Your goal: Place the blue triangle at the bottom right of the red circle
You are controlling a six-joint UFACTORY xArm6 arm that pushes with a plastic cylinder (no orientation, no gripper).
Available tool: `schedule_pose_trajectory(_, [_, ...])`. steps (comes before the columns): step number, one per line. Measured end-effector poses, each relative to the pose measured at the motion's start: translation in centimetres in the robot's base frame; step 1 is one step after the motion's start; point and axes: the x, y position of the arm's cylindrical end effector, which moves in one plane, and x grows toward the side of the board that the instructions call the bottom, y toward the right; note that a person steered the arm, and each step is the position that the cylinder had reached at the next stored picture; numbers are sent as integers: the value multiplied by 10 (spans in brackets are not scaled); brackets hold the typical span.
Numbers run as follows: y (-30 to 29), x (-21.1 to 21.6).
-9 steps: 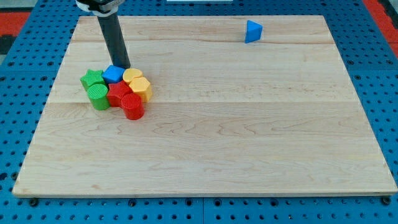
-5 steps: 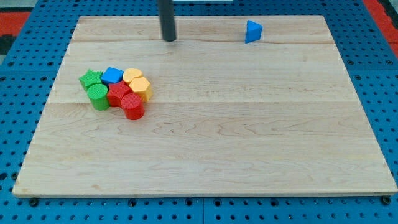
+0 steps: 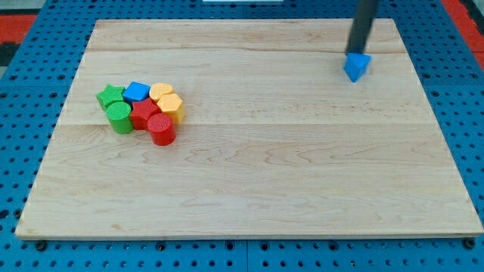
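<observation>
The blue triangle (image 3: 357,66) lies on the wooden board near the view's top right. My tip (image 3: 355,52) stands right at its upper edge, touching or nearly touching it. The red circle (image 3: 162,129) sits at the lower right of a tight cluster of blocks at the view's left, far from the triangle.
The cluster also holds a red block (image 3: 143,114), a green star-like block (image 3: 111,96), a green cylinder (image 3: 119,117), a blue block (image 3: 137,91) and two yellow blocks (image 3: 170,105). The board (image 3: 265,174) lies on a blue pegboard.
My tip moved from the cluster across the view's top to the right. The blue triangle has shifted right and down from its earlier spot.
</observation>
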Motion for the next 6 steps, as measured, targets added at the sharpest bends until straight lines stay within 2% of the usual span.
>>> schedule_pose_trajectory(1, [-9,48])
schedule_pose_trajectory(3, [-64,168])
schedule_pose_trajectory(4, [-52,145])
schedule_pose_trajectory(5, [-29,99])
schedule_pose_trajectory(6, [-6,114])
